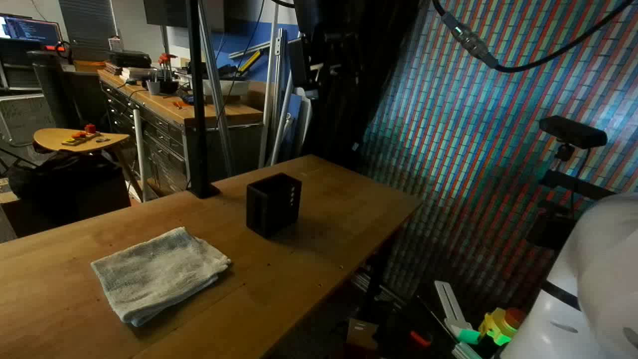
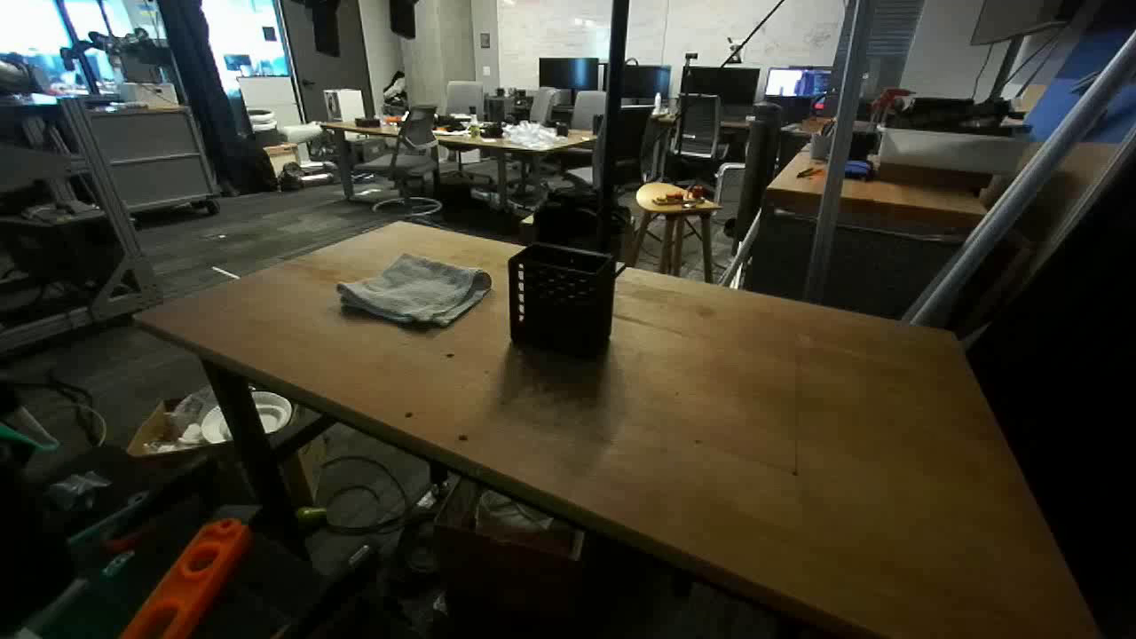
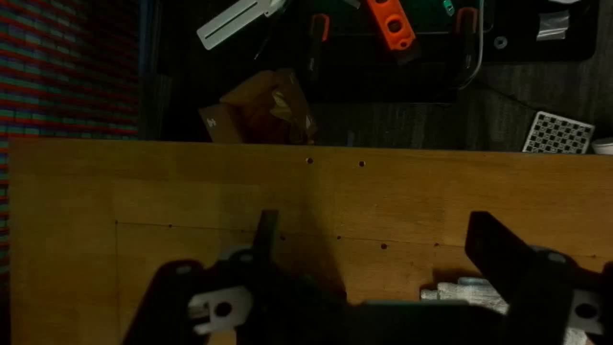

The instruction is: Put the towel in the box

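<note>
Rough cloth towel [image 1: 159,274], wooden table [image 1: 344,214]

Tool [image 3: 373,218] spread wide abv tbl [image 3: 182,191], towel [image 3: 471,292] partly vis.

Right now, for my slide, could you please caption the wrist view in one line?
Wrist view: the open pincer faces the wooden table and partly hides the towel.

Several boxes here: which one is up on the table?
The black box, with holes in its side, standing near the towel. The cardboard box in the wrist view sits lower, past the table's edge.
</note>
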Controlling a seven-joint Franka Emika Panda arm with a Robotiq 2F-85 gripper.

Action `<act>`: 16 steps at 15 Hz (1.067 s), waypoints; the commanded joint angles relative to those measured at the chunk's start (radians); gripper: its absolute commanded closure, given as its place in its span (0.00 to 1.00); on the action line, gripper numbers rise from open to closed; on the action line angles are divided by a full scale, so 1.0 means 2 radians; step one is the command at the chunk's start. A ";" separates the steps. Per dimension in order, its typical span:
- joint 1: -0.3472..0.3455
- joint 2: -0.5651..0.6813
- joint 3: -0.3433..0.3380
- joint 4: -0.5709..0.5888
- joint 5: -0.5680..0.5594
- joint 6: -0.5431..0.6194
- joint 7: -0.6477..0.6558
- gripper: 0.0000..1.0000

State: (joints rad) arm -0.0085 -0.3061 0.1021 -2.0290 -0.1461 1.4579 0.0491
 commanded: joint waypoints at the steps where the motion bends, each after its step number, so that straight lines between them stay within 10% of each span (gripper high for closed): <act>1: 0.009 0.001 -0.008 0.003 -0.002 -0.001 0.002 0.00; 16: 0.011 0.012 -0.007 0.018 -0.007 0.010 -0.003 0.00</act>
State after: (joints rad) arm -0.0070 -0.3106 0.1000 -2.0232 -0.1461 1.4596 0.0491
